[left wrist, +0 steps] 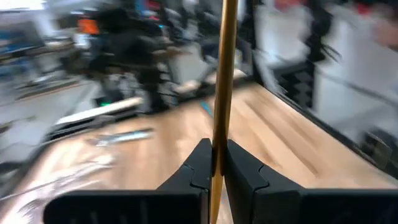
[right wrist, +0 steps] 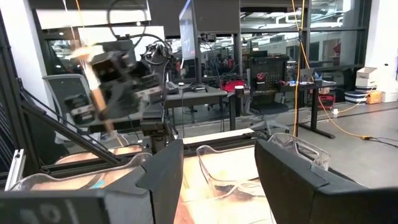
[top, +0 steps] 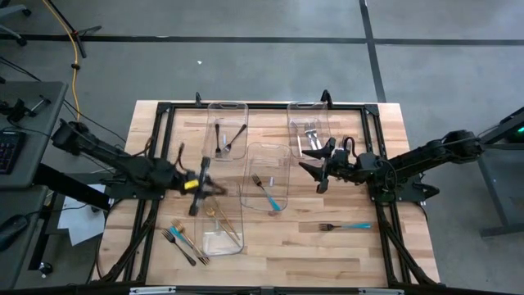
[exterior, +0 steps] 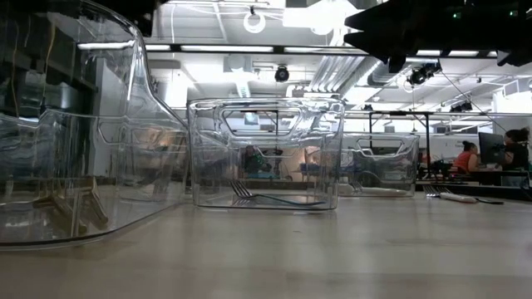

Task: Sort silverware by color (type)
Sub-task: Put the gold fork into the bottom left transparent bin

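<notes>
My left gripper [top: 208, 187] hangs over the table's left half, beside the near-left clear bin [top: 205, 233], and is shut on a gold utensil [left wrist: 222, 74]. That bin holds gold pieces [top: 226, 223]. The far-left bin holds black pieces [top: 227, 139], the far-right bin silver ones [top: 309, 135], and the middle bin a teal-handled fork [top: 268, 192]. Several loose utensils [top: 184, 240] lie at the near left, and a teal-handled fork [top: 344, 226] lies at the near right. My right gripper [top: 317, 168] hovers open by the far-right bin, with nothing between its fingers. My left gripper pinches the gold utensil's slim shaft [left wrist: 219, 134] between its two fingers [left wrist: 245, 168]. The fingers reach in roughly level from the table's left side and lie across the shaft. The utensil is lifted clear of the table. Both its ends run out of the wrist picture.
A black frame [top: 164, 108] runs round the tabletop's edge. In the low view the clear bins [exterior: 266, 154] stand in a row across the table. Bare wood [top: 327, 254] lies along the near edge. People sit at desks in the room beyond [exterior: 515, 149].
</notes>
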Motion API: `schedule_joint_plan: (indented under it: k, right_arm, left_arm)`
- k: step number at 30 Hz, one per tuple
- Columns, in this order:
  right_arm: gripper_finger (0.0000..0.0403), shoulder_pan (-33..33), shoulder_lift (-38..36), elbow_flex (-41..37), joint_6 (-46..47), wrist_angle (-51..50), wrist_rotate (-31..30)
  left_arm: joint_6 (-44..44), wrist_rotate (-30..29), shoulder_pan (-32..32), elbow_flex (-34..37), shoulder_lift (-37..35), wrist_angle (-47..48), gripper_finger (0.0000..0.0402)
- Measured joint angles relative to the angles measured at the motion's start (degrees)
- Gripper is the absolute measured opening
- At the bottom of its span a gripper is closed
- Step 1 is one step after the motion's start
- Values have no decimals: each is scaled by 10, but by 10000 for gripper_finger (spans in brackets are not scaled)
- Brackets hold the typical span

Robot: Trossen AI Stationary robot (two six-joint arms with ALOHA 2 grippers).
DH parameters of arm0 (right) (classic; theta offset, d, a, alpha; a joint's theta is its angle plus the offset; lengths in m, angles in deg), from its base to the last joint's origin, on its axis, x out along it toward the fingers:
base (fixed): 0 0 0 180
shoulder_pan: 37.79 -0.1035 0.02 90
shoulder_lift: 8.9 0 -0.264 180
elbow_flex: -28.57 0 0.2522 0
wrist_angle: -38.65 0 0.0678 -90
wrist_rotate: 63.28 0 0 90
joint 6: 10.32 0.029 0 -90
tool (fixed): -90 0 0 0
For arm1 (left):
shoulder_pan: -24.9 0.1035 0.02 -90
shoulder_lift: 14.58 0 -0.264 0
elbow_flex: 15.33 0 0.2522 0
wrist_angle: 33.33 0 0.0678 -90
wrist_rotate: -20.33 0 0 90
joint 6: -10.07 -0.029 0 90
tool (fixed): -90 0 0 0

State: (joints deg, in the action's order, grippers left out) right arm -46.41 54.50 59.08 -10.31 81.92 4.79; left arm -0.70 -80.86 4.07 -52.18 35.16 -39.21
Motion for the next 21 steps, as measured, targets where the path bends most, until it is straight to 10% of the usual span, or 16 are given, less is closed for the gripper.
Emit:
schedule_joint_plan:
  k: [11, 21]
  right_arm:
    - [195, 0, 0, 0, 0, 1, 0]
    - [195, 0, 0, 0, 0, -1, 0]
  left_arm:
    - [-44, -30, -102, -15, 67, 147, 13]
    - [-65, -43, -104, -180, 212, 423, 13]
